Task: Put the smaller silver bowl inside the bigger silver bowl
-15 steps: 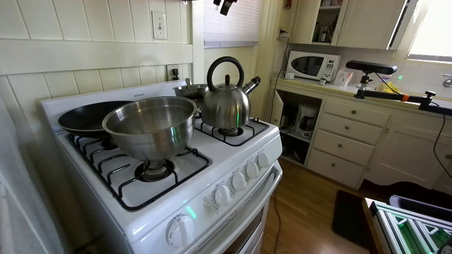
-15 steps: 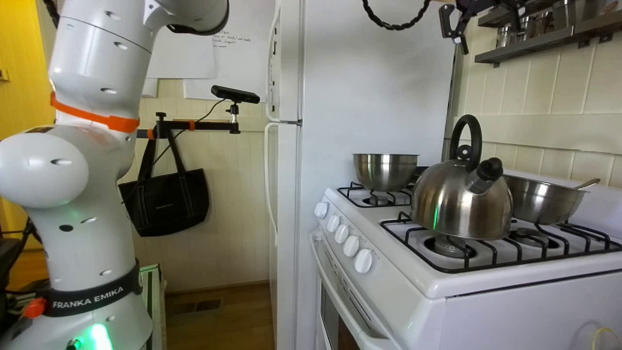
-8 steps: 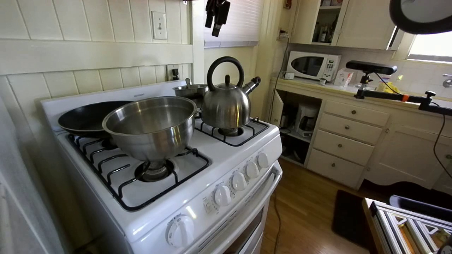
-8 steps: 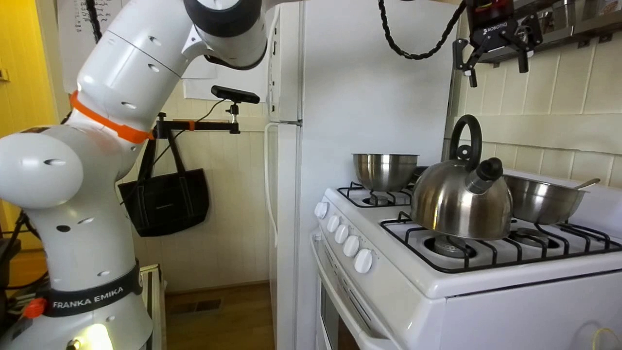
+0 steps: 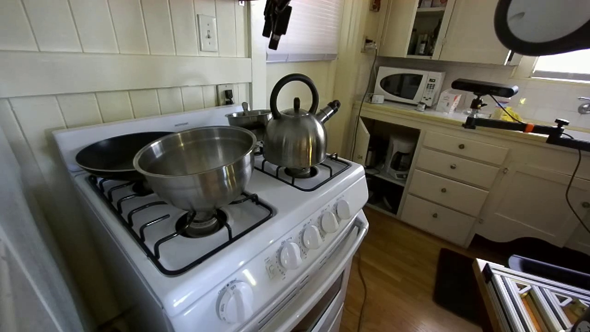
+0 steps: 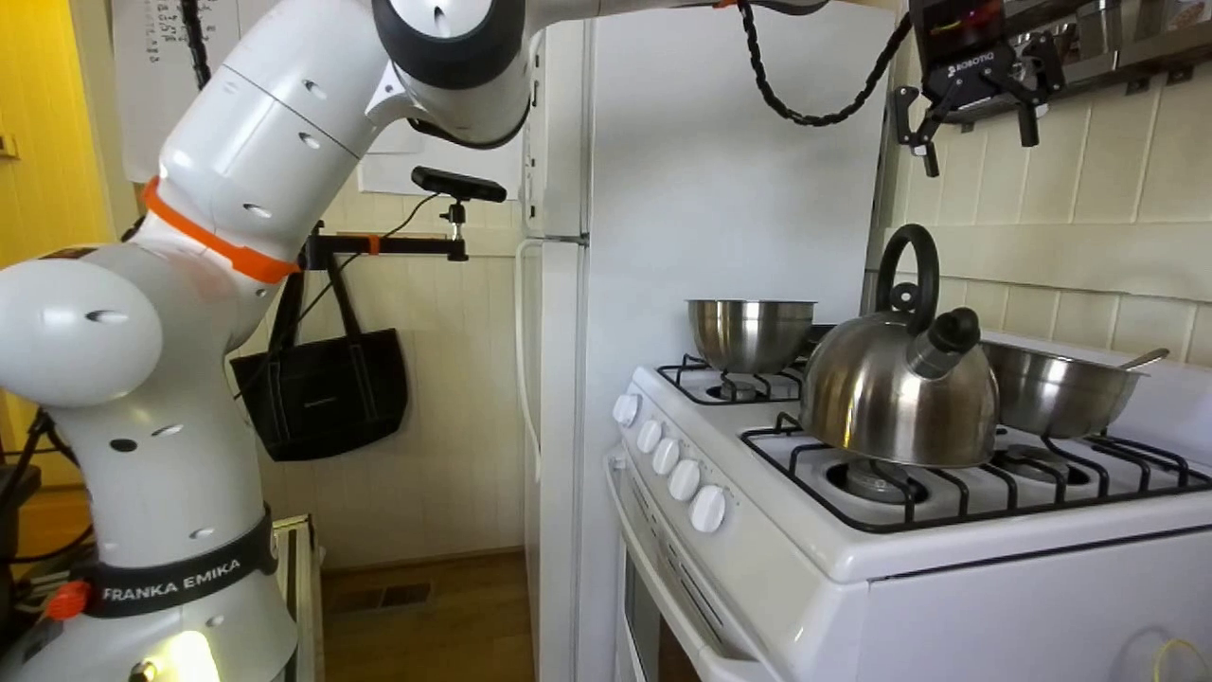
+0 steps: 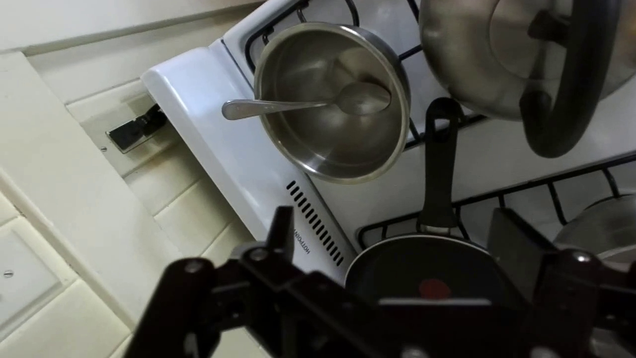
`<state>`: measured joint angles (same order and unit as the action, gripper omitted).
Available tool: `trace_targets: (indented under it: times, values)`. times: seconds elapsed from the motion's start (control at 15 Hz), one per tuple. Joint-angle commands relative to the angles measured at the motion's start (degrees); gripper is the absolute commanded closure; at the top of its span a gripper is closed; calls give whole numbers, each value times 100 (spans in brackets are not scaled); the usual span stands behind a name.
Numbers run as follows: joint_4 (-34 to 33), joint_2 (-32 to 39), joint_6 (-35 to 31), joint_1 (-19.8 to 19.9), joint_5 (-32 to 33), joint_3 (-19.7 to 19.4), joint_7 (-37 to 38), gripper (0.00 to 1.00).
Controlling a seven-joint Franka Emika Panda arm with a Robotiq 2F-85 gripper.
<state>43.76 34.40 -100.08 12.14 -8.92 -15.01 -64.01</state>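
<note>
The smaller silver bowl point(image 7: 343, 164) stands on the back right burner with a spoon point(image 7: 365, 98) leaning in it. It also shows behind the kettle in both exterior views point(image 5: 246, 121) point(image 6: 1070, 393). The bigger silver bowl point(image 5: 198, 184) is wide and deep and stands on the front left burner. It also shows in an exterior view point(image 6: 751, 336) and partly at the right edge of the wrist view point(image 7: 606, 226). My gripper point(image 6: 980, 147) is open, with nothing between its fingers, high above the back of the stove. It points down in the wrist view point(image 7: 397, 226).
A kettle point(image 6: 900, 398) with a tall black handle stands on the front right burner, close to the smaller bowl. A dark pan point(image 7: 397, 263) lies at the back left, its handle point(image 7: 439, 179) between the burners. Wall shelves point(image 6: 1079, 71) hang near the gripper.
My gripper has come down from the top of the exterior views, with only a small move in the last half second. The arm leans further forward. The base light turned from green to yellow.
</note>
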Motion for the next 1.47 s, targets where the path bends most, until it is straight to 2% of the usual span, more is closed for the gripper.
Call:
trace_targets:
  times: [0.0, 0.07, 0.33, 0.6, 0.73, 0.8, 1.0, 1.07, 1.4]
  values:
    - [-721, 631, -231, 42, -78, 45, 284, 0]
    - [-921, 745, -190, 277, 231, 532, 526, 0]
    - [-1257, 1135, 192, 386, 257, 935, 1089, 0]
    - [-1520, 1470, 719, 505, 269, 1146, 1514, 0]
    - [-1589, 1524, 1312, 640, 81, 1470, 934, 0]
    - [-1110, 1271, 768, 475, 128, 1158, 1202, 0]
    - [-1235, 1351, 1044, 563, 127, 1374, 1054, 0]
    - [-1279, 1384, 861, 459, 270, 1227, 1444, 0]
    - [-1371, 1483, 682, 94, 603, 924, 2376, 0]
